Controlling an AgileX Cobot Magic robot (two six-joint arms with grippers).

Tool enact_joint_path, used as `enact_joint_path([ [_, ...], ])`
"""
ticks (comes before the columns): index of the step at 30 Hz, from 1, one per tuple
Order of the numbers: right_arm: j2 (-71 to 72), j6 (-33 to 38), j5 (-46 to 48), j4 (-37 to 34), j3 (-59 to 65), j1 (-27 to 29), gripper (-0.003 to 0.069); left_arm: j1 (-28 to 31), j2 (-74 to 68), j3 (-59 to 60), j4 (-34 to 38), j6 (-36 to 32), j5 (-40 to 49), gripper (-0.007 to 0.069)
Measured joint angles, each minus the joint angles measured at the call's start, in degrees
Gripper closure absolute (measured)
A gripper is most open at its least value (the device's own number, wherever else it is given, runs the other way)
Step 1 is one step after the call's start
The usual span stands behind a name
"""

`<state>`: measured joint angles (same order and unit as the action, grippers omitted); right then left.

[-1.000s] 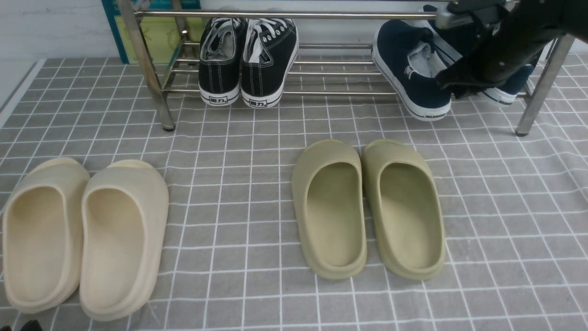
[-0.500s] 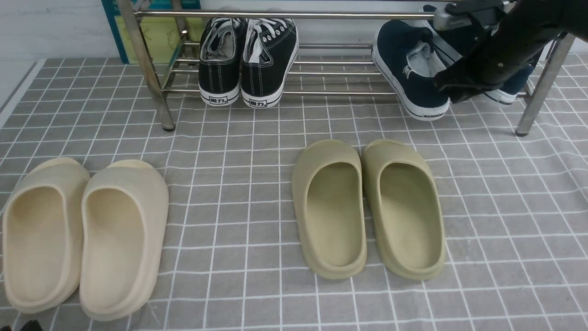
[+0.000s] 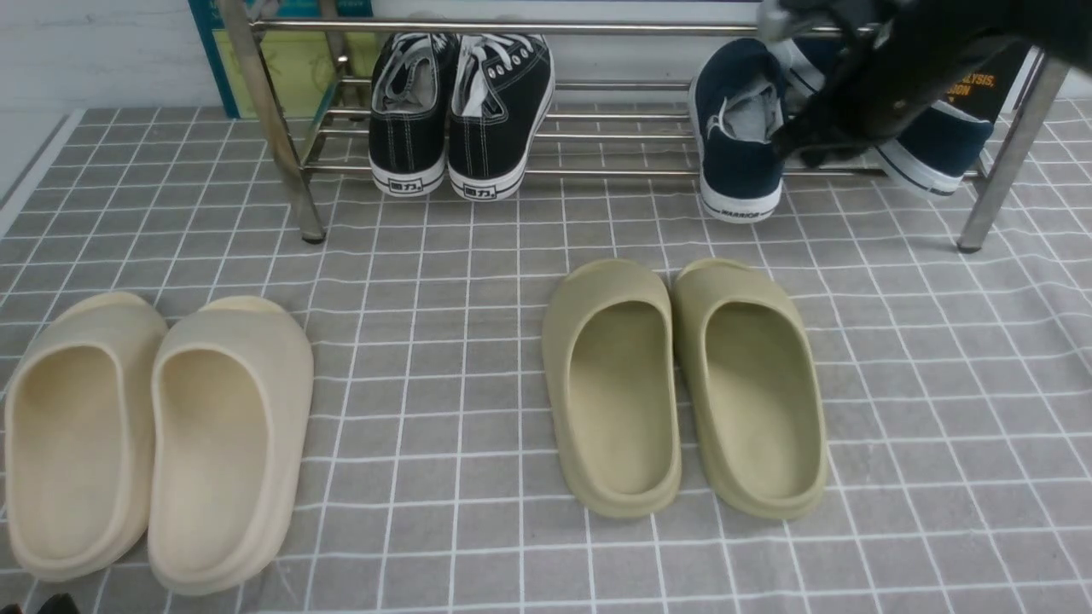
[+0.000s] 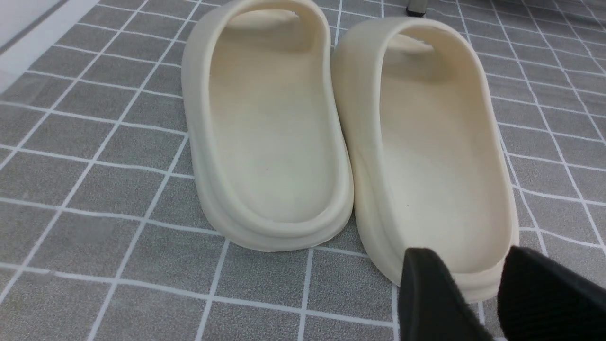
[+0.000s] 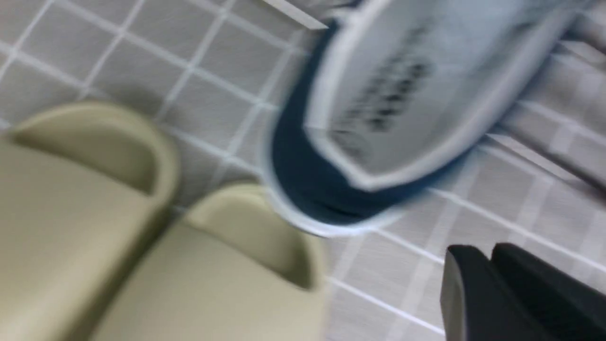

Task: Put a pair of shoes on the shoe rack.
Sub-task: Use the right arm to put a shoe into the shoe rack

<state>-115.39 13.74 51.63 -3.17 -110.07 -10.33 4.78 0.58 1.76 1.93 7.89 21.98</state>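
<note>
Two navy-blue slip-on shoes lie on the silver shoe rack [image 3: 597, 27] at the right. One navy shoe [image 3: 738, 136] points its heel to the front, over the front bar. The other navy shoe [image 3: 934, 145] is partly hidden behind my right arm. My right gripper [image 3: 804, 152] is against the nearer shoe's right side. In the right wrist view it [image 5: 490, 255] is shut and empty, below the blurred navy shoe [image 5: 322, 189]. My left gripper [image 4: 471, 258] is open and empty, over the heel of a cream slide [image 4: 440, 142].
Black lace-up sneakers [image 3: 461, 111] sit on the rack's left part. Olive slides [image 3: 682, 384] lie on the grey checked cloth in the middle, and cream slides [image 3: 153, 435] lie at the front left. The rack's right leg [image 3: 1007, 153] stands close to my right arm.
My right arm has swung left and up. The nearer navy shoe has turned from slanted to heel-forward and shifted left. The left arm has not moved.
</note>
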Motion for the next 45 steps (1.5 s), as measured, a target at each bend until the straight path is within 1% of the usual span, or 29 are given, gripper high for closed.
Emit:
enact_joint_path([
  [2, 2.2, -2.3, 1.5, 3.2, 0.0, 1.6, 0.0554, 0.0, 0.0, 0.0, 0.0, 0.0, 0.0, 0.0386],
  [3, 2.6, -2.6, 1.7, 3.5, 0.0, 2.0, 0.0554, 0.0, 0.0, 0.0, 0.0, 0.0, 0.0, 0.0386],
  [5, 4.4, -5.3, 4.2, 6.5, 0.0, 5.2, 0.0551, 0.0, 0.0, 0.0, 0.0, 0.0, 0.0, 0.0386],
  [6, 4.5, -5.5, 4.4, 6.6, -0.1, 5.5, 0.0551, 0.0, 0.0, 0.0, 0.0, 0.0, 0.0, 0.0386],
  [7, 4.7, -6.2, 6.2, 6.8, -0.1, 7.7, 0.0549, 0.0, 0.0, 0.0, 0.0, 0.0, 0.0, 0.0386],
  [10, 4.4, -6.4, 8.2, 5.9, 0.7, 11.1, 0.0549, 0.0, 0.0, 0.0, 0.0, 0.0, 0.0, 0.0386],
  [14, 3.5, -4.5, 6.5, 2.6, 4.9, 13.7, 0.0549, 0.0, 0.0, 0.0, 0.0, 0.0, 0.0, 0.0386],
  [19, 2.2, -1.4, 1.4, 0.0, 8.4, 13.8, 0.0545, 0.0, 0.0, 0.0, 0.0, 0.0, 0.0, 0.0386],
  [23, 2.2, 1.8, 0.1, -2.0, 8.5, 13.8, 0.0538, 0.0, 0.0, 0.0, 0.0, 0.0, 0.0, 0.0386],
  [27, 2.3, 8.5, 1.3, -10.7, 6.1, 14.7, 0.0515, 0.0, 0.0, 0.0, 0.0, 0.0, 0.0, 0.0386],
  [28, 2.3, 10.2, 1.7, -13.3, 5.6, 15.1, 0.0508, 0.0, 0.0, 0.0, 0.0, 0.0, 0.0, 0.0386],
  [29, 2.3, 13.7, 1.9, -18.7, 4.7, 16.0, 0.0485, 0.0, 0.0, 0.0, 0.0, 0.0, 0.0, 0.0386],
  [30, 2.3, 15.8, 2.0, -20.9, 4.5, 16.3, 0.0469, 0.0, 0.0, 0.0, 0.0, 0.0, 0.0, 0.0386],
  [31, 2.3, 16.6, 1.9, -21.3, 4.5, 16.5, 0.0466, 0.0, 0.0, 0.0, 0.0, 0.0, 0.0, 0.0386],
  [32, 2.2, 19.3, 1.7, -23.5, 4.2, 16.7, 0.0426, 0.0, 0.0, 0.0, 0.0, 0.0, 0.0, 0.0386],
  [33, 2.1, 19.9, 1.5, -23.6, 4.2, 16.7, 0.0421, 0.0, 0.0, 0.0, 0.0, 0.0, 0.0, 0.0386],
  [34, 1.9, 21.4, 0.4, -24.2, 4.1, 16.6, 0.0381, 0.0, 0.0, 0.0, 0.0, 0.0, 0.0, 0.0386],
  [36, 1.6, 22.0, -1.7, -24.2, 4.0, 16.4, 0.0332, 0.0, 0.0, 0.0, 0.0, 0.0, 0.0, 0.0386],
  [39, 0.5, 22.1, -5.8, -23.1, 4.0, 16.2, 0.0282, 0.0, 0.0, 0.0, 0.0, 0.0, 0.0, 0.0386],
  [41, -0.2, 22.1, -7.7, -22.0, 4.0, 16.2, 0.0269, 0.0, 0.0, 0.0, 0.0, 0.0, 0.0, 0.0386],
  [45, -0.9, 21.9, -8.8, -20.3, 4.0, 16.1, 0.0266, 0.0, 0.0, 0.0, 0.0, 0.0, 0.0, 0.0386],
])
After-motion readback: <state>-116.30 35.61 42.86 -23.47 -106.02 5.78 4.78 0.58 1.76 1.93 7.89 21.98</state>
